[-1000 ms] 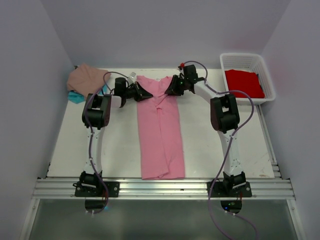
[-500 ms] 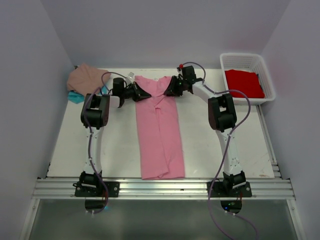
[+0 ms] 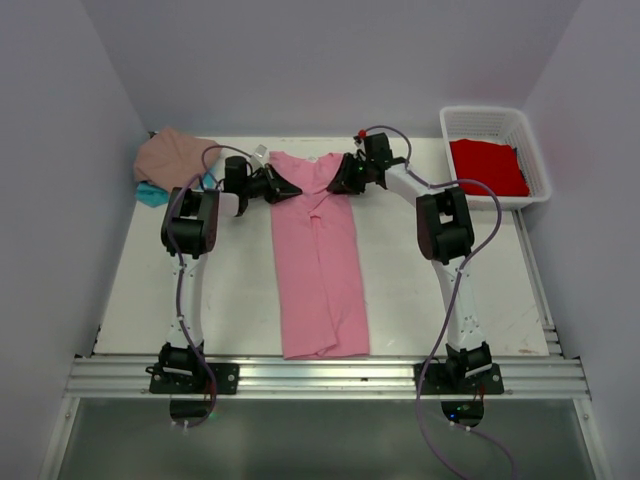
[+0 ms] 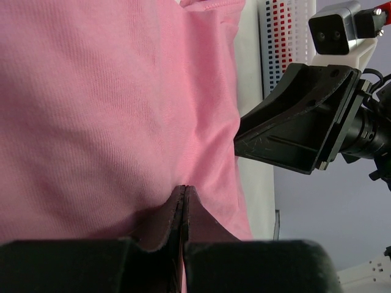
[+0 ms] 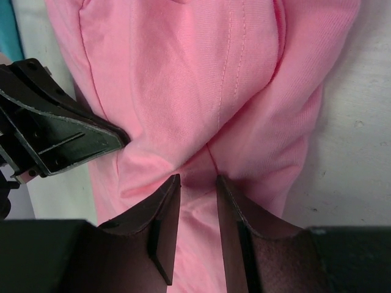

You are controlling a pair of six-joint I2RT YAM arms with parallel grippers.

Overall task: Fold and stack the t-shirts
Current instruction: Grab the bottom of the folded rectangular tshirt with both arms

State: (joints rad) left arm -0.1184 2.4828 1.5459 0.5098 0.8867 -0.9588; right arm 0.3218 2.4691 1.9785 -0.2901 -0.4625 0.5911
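lying lengthwise, the pink t-shirt [image 3: 320, 270] points collar away, hem near.

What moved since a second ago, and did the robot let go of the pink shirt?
Both arms slid a tiny bit to the left in the top view, taking the left gripper and right gripper with them. The left one did not let go: it still pinches the far end of the pink t-shirt, while the right one's fingers are apart on it. The rest of that shirt, the tan t-shirt, the teal t-shirt and the red t-shirt in the basket stayed put.
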